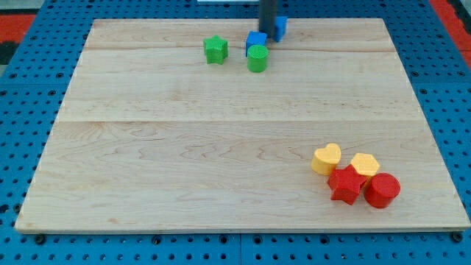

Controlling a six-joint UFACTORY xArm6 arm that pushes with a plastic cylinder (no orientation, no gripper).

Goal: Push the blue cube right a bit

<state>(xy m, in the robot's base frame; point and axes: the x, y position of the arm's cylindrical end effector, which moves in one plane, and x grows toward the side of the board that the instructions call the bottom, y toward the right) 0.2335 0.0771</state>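
Up near the wooden board (221, 162)'s top edge, my tip (268, 34), a bare rod with no jaws, touches the blue cube (255, 40); another blue block (280, 27) crowds its right, green cylinder (257, 58) just below.

1 camera looks down at a slant on the whole wooden board (221, 169)

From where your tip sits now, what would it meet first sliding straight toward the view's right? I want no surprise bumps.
My tip looks wedged between two blue blocks; going right, it would first meet the blue block beside it, though depth is unclear.
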